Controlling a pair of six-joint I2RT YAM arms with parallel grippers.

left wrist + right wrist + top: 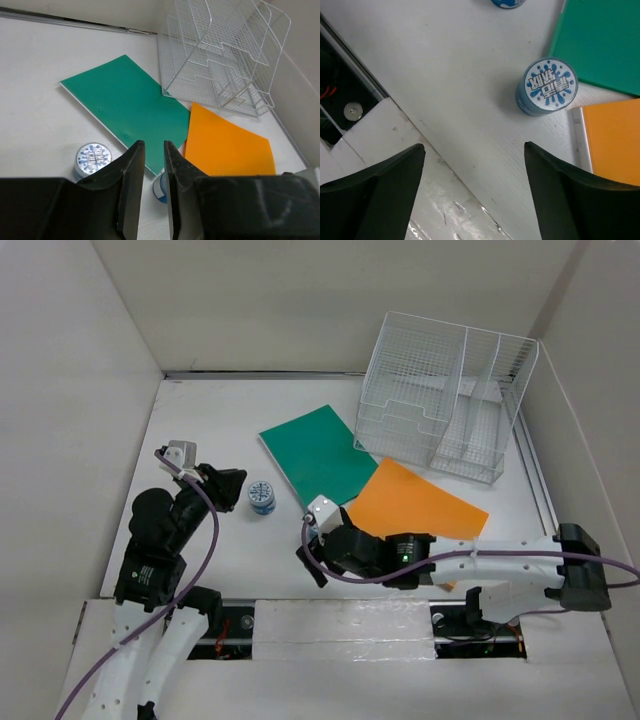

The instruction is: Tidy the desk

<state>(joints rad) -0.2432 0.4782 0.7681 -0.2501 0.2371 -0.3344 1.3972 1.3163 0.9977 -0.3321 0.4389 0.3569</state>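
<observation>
**Fingers hang empty over a cluttered desk**

Your left fingers (pixel 131 175) stand a narrow slit apart with nothing between them. They hang above the left part of the desk (pixel 215 410), just beside a small blue tub (pixel 262 497). Your right fingers (pixel 380 190) are spread wide and hold nothing, low over the near edge, with a second blue tub (pixel 550 87) just ahead of them. The white desk stretches under both arms, between beige walls (pixel 300 300). A green sheet (pixel 318 465) lies mid-desk, and an orange sheet (pixel 425 505) touches its right side. A wire rack (pixel 440 405) stands in the far right corner.
</observation>
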